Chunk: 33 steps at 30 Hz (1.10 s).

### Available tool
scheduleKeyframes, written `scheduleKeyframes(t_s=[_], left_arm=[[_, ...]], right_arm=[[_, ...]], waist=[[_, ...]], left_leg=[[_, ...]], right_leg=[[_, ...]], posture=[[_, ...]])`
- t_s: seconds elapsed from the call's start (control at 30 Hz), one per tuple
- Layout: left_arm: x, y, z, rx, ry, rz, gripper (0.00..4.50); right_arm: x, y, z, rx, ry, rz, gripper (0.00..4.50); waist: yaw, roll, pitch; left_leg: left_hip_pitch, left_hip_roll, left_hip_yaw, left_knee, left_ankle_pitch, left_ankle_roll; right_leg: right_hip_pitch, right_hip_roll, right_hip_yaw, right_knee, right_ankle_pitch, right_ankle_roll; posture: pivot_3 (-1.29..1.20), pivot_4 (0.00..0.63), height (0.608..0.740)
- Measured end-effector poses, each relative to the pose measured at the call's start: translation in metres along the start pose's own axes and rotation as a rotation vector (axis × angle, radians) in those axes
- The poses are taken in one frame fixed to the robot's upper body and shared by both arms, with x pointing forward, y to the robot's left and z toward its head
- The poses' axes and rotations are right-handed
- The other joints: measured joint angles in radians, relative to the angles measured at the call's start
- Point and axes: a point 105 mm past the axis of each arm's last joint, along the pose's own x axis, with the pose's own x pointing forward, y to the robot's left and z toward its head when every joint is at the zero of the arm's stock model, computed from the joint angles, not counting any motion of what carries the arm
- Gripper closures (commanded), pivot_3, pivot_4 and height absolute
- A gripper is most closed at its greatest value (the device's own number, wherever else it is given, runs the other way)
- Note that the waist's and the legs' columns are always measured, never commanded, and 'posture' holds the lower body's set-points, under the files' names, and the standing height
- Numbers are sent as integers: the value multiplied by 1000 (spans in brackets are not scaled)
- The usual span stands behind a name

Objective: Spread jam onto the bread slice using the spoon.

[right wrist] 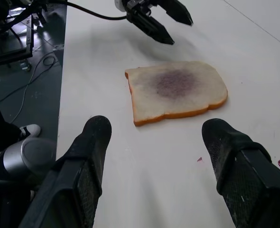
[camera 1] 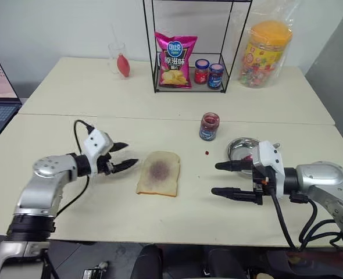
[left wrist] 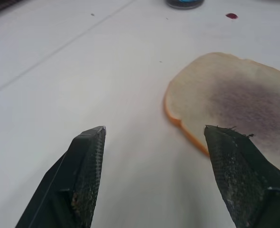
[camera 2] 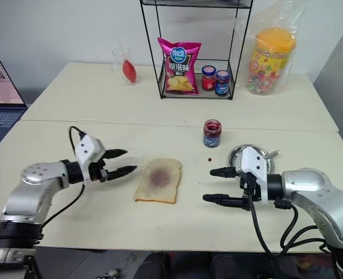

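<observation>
The bread slice (camera 1: 159, 172) lies flat on the table (camera 1: 72, 133) between the two arms, with a purple-red jam stain (camera 1: 159, 169) soaked into its centre; judging by this, spreading is already largely done.

The left gripper (camera 1: 120, 157) is held just beside the bread's left edge, above the table, not touching the crust. Its two black fingers (left wrist: 85, 175) are parted wide with nothing between them, as the left wrist view confirms. This placement is read as a release posture: the bread no longer needs steadying.

The right gripper (camera 1: 219, 178) is held to the right of the bread, apart from it, pointing toward it. Its fingers (right wrist: 85, 166) are spread wide and empty.

The spoon cannot be picked out with certainty. A small metal dish (camera 1: 241, 148) sits just behind the right gripper with something red in it; the spoon is probably parked there, but this is too small to confirm.

The open jam jar (camera 1: 209, 126) stands behind the bread, toward the right, well clear of both arms, presumably kept within reach for reloading. A red drop (camera 1: 207, 153) is noted on the table just in front of the jar.

The wire rack (camera 1: 189, 46), holding a crisp bag (camera 1: 175, 59) and two lidded jars (camera 1: 208, 74), stands at the far side, untouched.
</observation>
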Motion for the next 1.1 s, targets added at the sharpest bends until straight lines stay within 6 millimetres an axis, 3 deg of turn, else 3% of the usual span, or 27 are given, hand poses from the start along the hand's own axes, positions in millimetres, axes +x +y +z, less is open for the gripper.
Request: scheduleKeyframes(t_s=[0.1, 0.17, 0.23, 0.3, 0.5, 0.57, 0.67, 0.87, 1.1], left_arm=[[1, -3, 15, 50, -39, -18, 837], [5, -9, 38, 103, -94, -57, 503], [8, -20, 61, 158, -146, -118, 90], [16, -40, 81, 209, -181, -219, 30], [30, -81, 90, 226, -153, -449, 30], [36, -93, 92, 244, -151, -525, 30], [47, -99, 96, 276, -151, -546, 30], [56, -111, 95, 308, -154, -583, 30], [56, -113, 91, 312, -150, -582, 30]], right_arm=[[-7, -11, 6, -7, -80, -121, 1126], [-18, -28, 10, -21, -140, -266, 1126], [-35, -47, 10, -14, -188, -439, 1126], [-60, -63, 3, 53, -263, -645, 1126], [-104, -74, -28, 189, -304, -960, 1126], [-112, -80, -50, 249, -265, -1068, 1126], [-115, -95, -78, 372, -259, -1141, 1126], [-99, -128, -102, 534, -269, -1062, 1126], [-92, -148, -118, 681, -300, -999, 1126]], waist=[[5, -1, 0], [6, -1, 0], [5, -1, -1], [5, -1, -1], [-9, 1, -1], [-10, 1, -1], [-14, 2, -1], [-24, 2, -1], [-24, 3, -1]], left_leg=[[-1, -1, 0, 1, 0, 0], [-1, -1, 0, 1, 0, 0], [0, -1, 1, 1, 0, 0], [0, -1, 1, 0, 0, 0], [1, 0, 2, -1, 0, 0], [2, 0, 2, 0, 0, 0], [2, 0, 5, 1, 3, 3], [4, 0, 8, 0, 4, 5], [3, -1, 11, 0, 4, 5]], right_leg=[[0, 0, 0, 0, 0, 0], [0, 0, 0, 0, 0, 1], [1, 0, 0, 0, 1, 1], [1, 0, 0, 0, 1, 0], [0, 2, 2, 2, 1, 0], [0, 2, 3, 2, 0, 1], [0, 2, 5, 2, 3, 1], [0, 3, 10, 1, 5, 2], [-1, 3, 13, 1, 6, -1]], posture=[[0, 150, 740], [0, 150, 740], [0, 150, 740], [0, 150, 740], [0, 150, 740], [0, 150, 740], [0, 150, 740], [0, 150, 740], [0, 150, 740]])
